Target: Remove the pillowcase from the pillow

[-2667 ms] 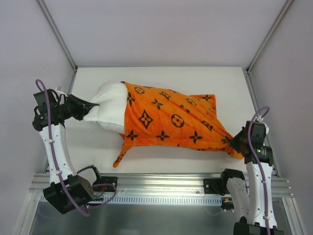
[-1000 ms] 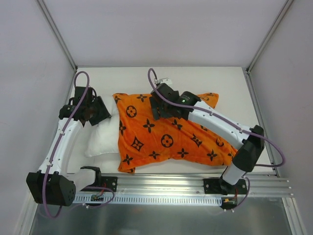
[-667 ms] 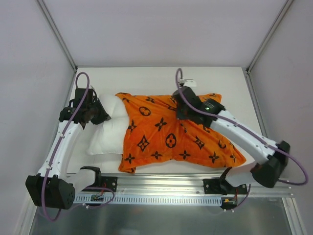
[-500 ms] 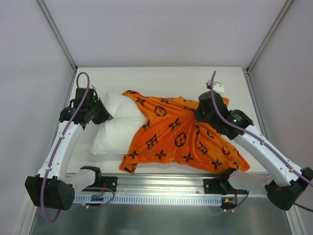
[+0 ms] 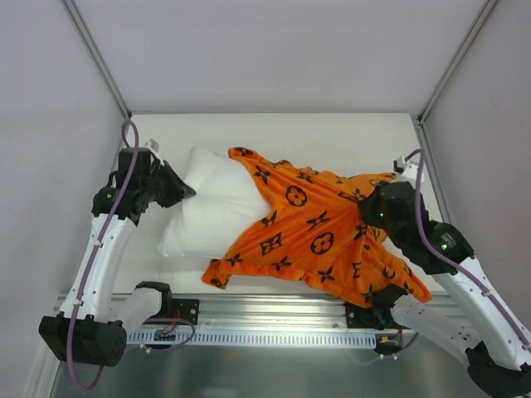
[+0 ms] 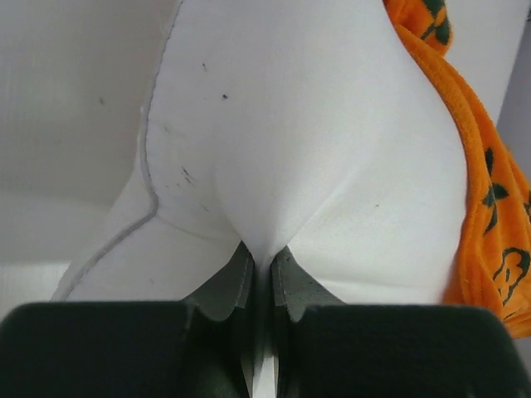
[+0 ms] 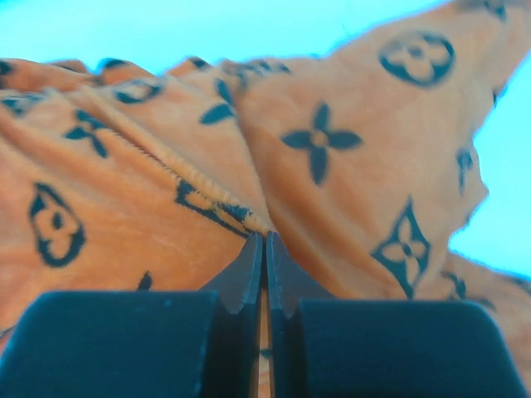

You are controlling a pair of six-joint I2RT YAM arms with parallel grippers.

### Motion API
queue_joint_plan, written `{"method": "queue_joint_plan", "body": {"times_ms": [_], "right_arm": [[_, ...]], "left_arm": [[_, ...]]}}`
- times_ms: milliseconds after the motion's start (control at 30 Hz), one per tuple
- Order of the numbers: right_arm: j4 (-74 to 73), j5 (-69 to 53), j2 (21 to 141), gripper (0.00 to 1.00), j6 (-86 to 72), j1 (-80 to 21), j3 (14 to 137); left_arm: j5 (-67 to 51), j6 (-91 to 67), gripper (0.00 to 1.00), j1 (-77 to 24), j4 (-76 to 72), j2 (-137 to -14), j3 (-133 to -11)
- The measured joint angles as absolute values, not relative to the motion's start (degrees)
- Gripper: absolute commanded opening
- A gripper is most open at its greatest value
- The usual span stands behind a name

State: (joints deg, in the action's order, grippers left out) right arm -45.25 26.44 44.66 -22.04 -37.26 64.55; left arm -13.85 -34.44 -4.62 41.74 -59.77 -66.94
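L gripper (image 6: pixel 261 253) is clamped narrow on a pinch of the pillow (image 5: pixel 211 207). White shell fabric puckers into a fold right at the fingertips, and the bulk of the cushion swells out ahead of the hand. R gripper (image 7: pixel 264 240) is closed down on a ridge of the pillowcase (image 5: pixel 315 240), w/ orange plush bunched btw the fingers and cloth spreading ahead and to both sides.

Location: pillow is held up over the table (image 5: pixel 332 137) by the L gripper, approx half bare at the L-hand end. The case covers the rest and runs slack and wrinkled over to the R hand, w/ a loose corner trailing past it toward the arm bases.

Handling, as a judgement:
- Both items look light and fully soft, no stiffness, so neither should hold shape under pull.
- Plush prob. drags on the pillow shell rather than sliding freely. Expect the cushion to follow unless the L hand anchors it.
- L pinch has thin shell fabric only, and stuffing gives way, so the hold could creep. The seam just L of the fingers looks a firmer spot.
- Plush fold is thick and should sit well in the R jaws. Best hold is far from the opening, so the pull strips the case off.
- Can't tell if the R hand has one layer or two, or any pillow inside.
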Motion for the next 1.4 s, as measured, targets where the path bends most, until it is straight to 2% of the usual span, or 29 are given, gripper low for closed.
{"method": "queue_joint_plan", "body": {"times_ms": [133, 167, 267, 333, 400, 600, 767, 967, 1033, 1100, 1133, 1167, 1200, 1233, 1300, 1333, 1400], "right_arm": [[-45.7, 26.1, 45.2, 0.01, -23.5, -35.6, 55.7], [-45.8, 25.8, 46.3, 0.01, -23.5, -34.9, 55.2], [-45.6, 25.1, 48.5, 0.01, -22.6, -33.8, 56.6], [-45.4, 25.2, 49.7, 0.01, -21.4, -33.3, 59.0], [-44.5, 25.1, 50.6, 0.01, -20.3, -33.0, 61.1], [-43.2, 24.1, 50.4, 0.01, -19.8, -32.7, 60.7], [-43.5, 23.4, 49.8, 0.01, -19.8, -32.7, 60.1], [-43.5, 22.6, 49.8, 0.01, -19.2, -32.7, 60.1], [-43.0, 22.0, 49.8, 0.01, -19.1, -32.7, 59.0], [-42.7, 21.6, 49.8, 0.01, -19.1, -32.7, 56.7], [-42.5, 21.5, 49.8, 0.02, -19.2, -32.6, 55.0], [-42.5, 21.2, 49.8, 0.07, -19.2, -32.6, 53.8], [-41.9, 20.0, 49.8, 0.13, -19.0, -32.6, 52.1], [-41.2, 18.6, 49.7, 0.27, -18.5, -32.5, 50.8], [-40.5, 15.1, 49.9, 0.45, -16.1, -32.5, 49.9], [-40.2, 13.7, 50.1, 0.65, -14.9, -32.5, 50.2], [-40.4, 12.5, 51.3, 0.78, -13.0, -33.8, 52.2]], "left_arm": [[-12.3, -37.3, 0.0, -4.3, 41.4, -54.1, -51.7], [-12.2, -37.8, 0.25, -4.0, 41.4, -52.7, -49.0], [-11.3, -37.2, 0.83, -3.7, 41.9, -49.3, -47.1], [-9.8, -36.6, 0.9, -3.2, 42.6, -48.6, -49.2], [-8.6, -36.4, 0.9, -3.0, 42.9, -49.2, -52.4], [-5.0, -35.2, 0.82, -3.0, 43.1, -58.0, -68.3], [-1.1, -35.2, 0.84, -5.2, 42.9, -69.3, -76.6], [-1.0, -35.4, 0.89, -8.8, 43.1, -82.2, -79.4], [-1.1, -35.8, 0.87, -11.0, 43.1, -85.2, -78.8], [-1.1, -36.9, 0.55, -13.2, 42.7, -86.8, -77.2], [-1.1, -37.3, 0.3, -14.0, 42.4, -87.2, -76.2], [-1.4, -37.8, 0.0, -14.4, 41.8, -87.3, -74.9], [-2.0, -38.2, 0.0, -14.7, 40.8, -87.1, -73.5], [-2.8, -38.3, 0.0, -14.7, 40.0, -86.9, -72.3], [-3.4, -38.4, 0.0, -14.9, 38.4, -85.7, -69.8], [-3.6, -38.4, 0.0, -14.9, 37.7, -84.6, -68.6], [-4.1, -38.3, 0.0, -14.9, 36.6, -82.1, -66.8]]}}
